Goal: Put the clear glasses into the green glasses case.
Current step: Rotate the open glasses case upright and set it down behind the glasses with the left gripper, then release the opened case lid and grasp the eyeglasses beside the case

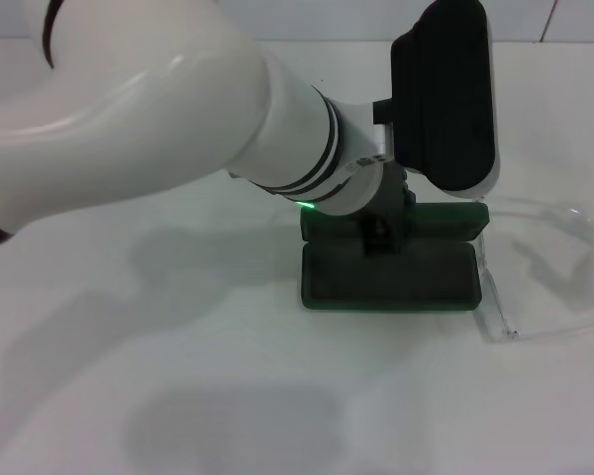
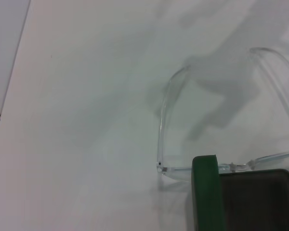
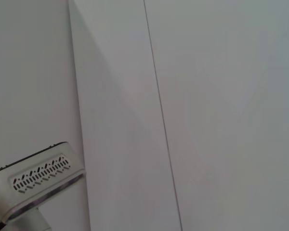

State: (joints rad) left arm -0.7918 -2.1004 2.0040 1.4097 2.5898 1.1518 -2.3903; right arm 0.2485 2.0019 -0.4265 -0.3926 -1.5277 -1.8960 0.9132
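Head view with both wrist views. The green glasses case lay open on the white table, its long axis running left to right across the robot's front, the tray toward the robot and the lid standing behind it. The clear glasses lay on the table just beside the case at its right end, outside it, with the front of the frame running close along that end toward the robot; in the left wrist view the frame passed right by the case's green edge, and whether the two touched could not be told. The left gripper hung over the middle of the case, by the hinge line, so the glasses lay to its right, along the case's long axis. Its fingers were hidden by the wrist housing, and whether they were parted or closed could not be told. The right gripper appeared in no view; its wrist camera showed a pale wall and part of a slotted housing. Of the two arms, only the left was seen near the glasses.
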